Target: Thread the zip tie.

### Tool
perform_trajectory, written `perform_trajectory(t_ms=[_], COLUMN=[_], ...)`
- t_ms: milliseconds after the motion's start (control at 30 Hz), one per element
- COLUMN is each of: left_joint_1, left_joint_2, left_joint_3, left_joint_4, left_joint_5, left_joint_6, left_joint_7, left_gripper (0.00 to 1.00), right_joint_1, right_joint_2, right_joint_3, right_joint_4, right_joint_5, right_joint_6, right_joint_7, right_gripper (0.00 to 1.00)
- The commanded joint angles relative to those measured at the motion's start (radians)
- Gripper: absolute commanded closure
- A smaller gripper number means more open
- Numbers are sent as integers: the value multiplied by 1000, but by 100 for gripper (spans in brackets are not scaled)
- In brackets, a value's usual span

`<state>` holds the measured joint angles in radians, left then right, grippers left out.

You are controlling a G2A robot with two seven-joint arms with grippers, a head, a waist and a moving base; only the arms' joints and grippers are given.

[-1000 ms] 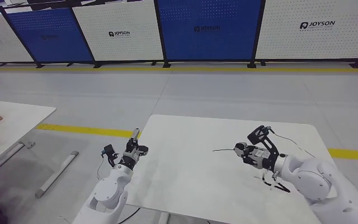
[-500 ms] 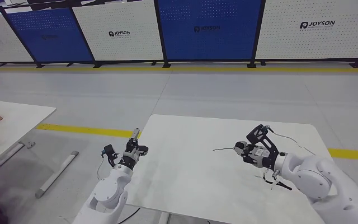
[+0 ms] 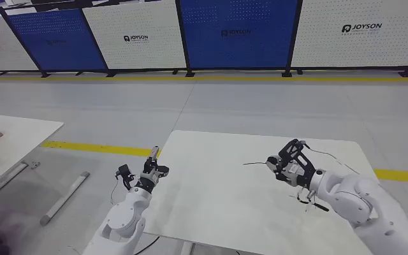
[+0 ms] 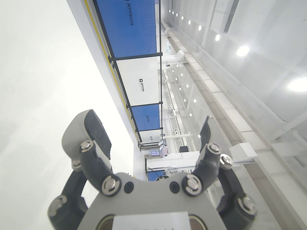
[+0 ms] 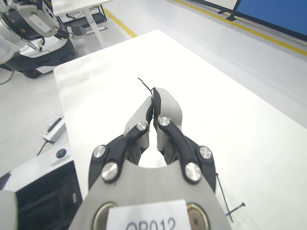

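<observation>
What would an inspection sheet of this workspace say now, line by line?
Surface: white table, flat.
Job's things: zip tie pinched in right hand, tail sticking out in front; other dark ties hanging from the right arm's wrist.
Clutter: nothing seen.
Hands: right hand shut on the zip tie; left hand open, holding nothing, by the table's edge.
Cables: black cord on the floor.
Surroundings: blue and white panels, yellow floor line, another white table.

Logos (image 3: 361,28) on partition panels (image 3: 255,54)
</observation>
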<state>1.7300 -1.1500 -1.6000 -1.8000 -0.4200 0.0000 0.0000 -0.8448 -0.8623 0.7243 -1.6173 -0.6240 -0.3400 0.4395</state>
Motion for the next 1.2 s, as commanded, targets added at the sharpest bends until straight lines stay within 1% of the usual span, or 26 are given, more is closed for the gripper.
perform_trajectory(t_ms=[0,100,167,700,733,833,867,933,1033,1100,1167], left_joint_1=[0,0,0,0,0,0,0,0,0,0,0], left_joint_2=[0,0,0,0,0,0,0,0,0,0,0], left_joint_3=[0,0,0,0,0,0,0,0,0,0,0], left_joint_4=[0,0,0,0,0,0,0,0,0,0,0], left_joint_5=[0,0,0,0,0,0,0,0,0,0,0], left_joint_6=[0,0,0,0,0,0,0,0,0,0,0], left_joint_7=[0,0,0,0,0,0,0,0,0,0,0], left_gripper=[0,0,0,0,0,0,0,0,0,0,0], right_joint_1=[37,99,146,146,142,140,136,140,162,183,205], right_joint_2=[6,19,27,27,26,26,26,27,35,45,54], right_joint_3=[-65,-173,-249,-249,-247,-249,-262,-284,-343,-387,-422], right_joint_4=[27,70,96,96,89,87,89,88,86,91,99], right_joint_5=[-42,-69,-39,-39,-52,-177,-214,-253,-347,-381,-388], right_joint_6=[0,0,0,0,0,0,0,0,0,0,0], right_joint_7=[-63,-154,-195,-195,-206,-277,-309,-350,-421,-481,-526], right_gripper=[100,100,100,100,100,100,100,100,100,100,100])
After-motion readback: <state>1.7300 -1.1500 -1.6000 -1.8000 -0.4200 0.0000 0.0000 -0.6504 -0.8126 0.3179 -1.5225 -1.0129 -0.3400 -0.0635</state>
